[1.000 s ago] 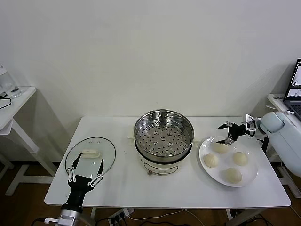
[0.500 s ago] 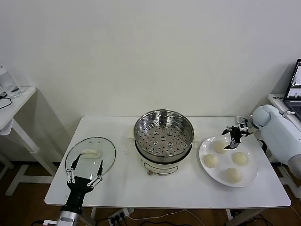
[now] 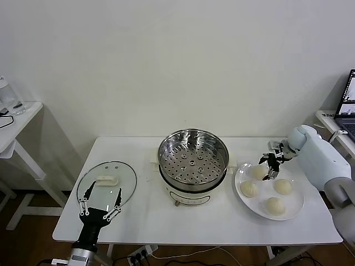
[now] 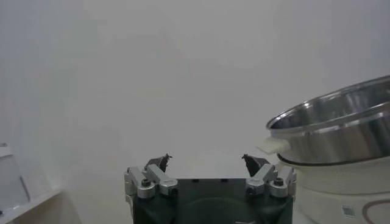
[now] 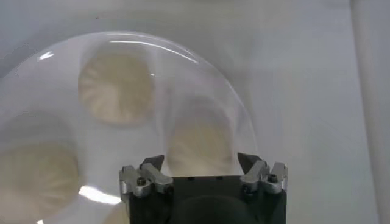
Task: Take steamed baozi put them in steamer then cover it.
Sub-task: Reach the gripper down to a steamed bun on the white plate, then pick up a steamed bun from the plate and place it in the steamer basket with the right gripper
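Several cream-white baozi lie on a white plate (image 3: 294,202) at the table's right. My right gripper (image 3: 270,166) hangs open just over the plate's back-left baozi (image 3: 258,172). In the right wrist view that baozi (image 5: 201,145) sits between and just beyond the spread fingertips of the right gripper (image 5: 201,163), and two more baozi (image 5: 116,85) (image 5: 36,176) lie farther off. The steel steamer (image 3: 193,160) stands empty at the table's middle. The glass cover (image 3: 107,183) lies flat at the left. My left gripper (image 3: 101,202) rests open by the cover's near edge.
A side table (image 3: 14,124) stands far left, and a laptop (image 3: 349,102) sits on a desk at the far right. The steamer's wall (image 4: 341,131) shows beside the left gripper (image 4: 206,161). Bare tabletop (image 3: 222,221) runs along the front edge.
My right gripper has moved left and down from beyond the plate's back edge to just over the back-left baozi. The left arm has not moved.
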`<state>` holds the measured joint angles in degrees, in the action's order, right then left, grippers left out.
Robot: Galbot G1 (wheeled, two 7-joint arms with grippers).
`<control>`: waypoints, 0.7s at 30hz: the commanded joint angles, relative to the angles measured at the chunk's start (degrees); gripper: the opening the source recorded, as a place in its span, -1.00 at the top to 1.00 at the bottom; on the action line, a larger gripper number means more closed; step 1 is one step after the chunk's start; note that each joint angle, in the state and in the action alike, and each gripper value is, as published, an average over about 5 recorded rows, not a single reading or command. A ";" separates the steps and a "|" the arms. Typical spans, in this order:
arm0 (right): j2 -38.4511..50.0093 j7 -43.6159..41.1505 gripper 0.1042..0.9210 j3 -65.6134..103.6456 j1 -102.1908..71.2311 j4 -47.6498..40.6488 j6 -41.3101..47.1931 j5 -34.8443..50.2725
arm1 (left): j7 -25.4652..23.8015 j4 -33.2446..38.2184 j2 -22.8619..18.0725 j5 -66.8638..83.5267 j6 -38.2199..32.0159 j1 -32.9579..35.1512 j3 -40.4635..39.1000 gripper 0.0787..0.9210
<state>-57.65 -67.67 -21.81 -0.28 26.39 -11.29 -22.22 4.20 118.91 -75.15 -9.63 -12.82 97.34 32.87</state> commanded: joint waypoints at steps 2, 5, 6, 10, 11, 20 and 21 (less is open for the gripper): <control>-1.49 0.34 -0.70 0.15 0.30 -1.98 -0.50 -2.17 | 0.18 0.14 -0.14 0.04 -0.01 0.09 0.06 -0.77; -1.38 0.60 -0.57 0.19 0.24 -1.93 -0.72 -2.42 | 0.29 0.45 -0.32 0.05 0.02 0.20 0.05 -0.77; -1.32 0.69 -0.51 0.19 0.22 -1.84 -0.81 -2.39 | 0.33 0.54 -0.37 0.06 0.04 0.21 0.06 -0.77; -0.66 0.78 -0.38 -0.18 0.19 -0.17 -1.07 -1.51 | 0.48 0.86 -0.51 0.05 0.18 0.22 0.10 -0.77; -0.27 0.69 -0.37 -0.46 0.24 0.84 -1.24 -1.05 | 0.51 0.96 -0.52 0.05 0.22 0.23 0.14 -0.77; 5.03 -2.39 -0.36 -5.87 8.41 15.03 -16.28 3.25 | 0.74 1.58 -0.47 0.04 0.31 0.28 0.23 -0.77; 5.43 -2.82 -0.37 -7.02 10.13 17.18 -18.49 3.71 | 0.76 1.59 -0.47 0.04 0.28 0.28 0.20 -0.77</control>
<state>-54.97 -68.90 -25.19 3.65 33.45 -18.77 -20.64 4.89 120.41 -75.65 -9.60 -12.48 97.61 33.19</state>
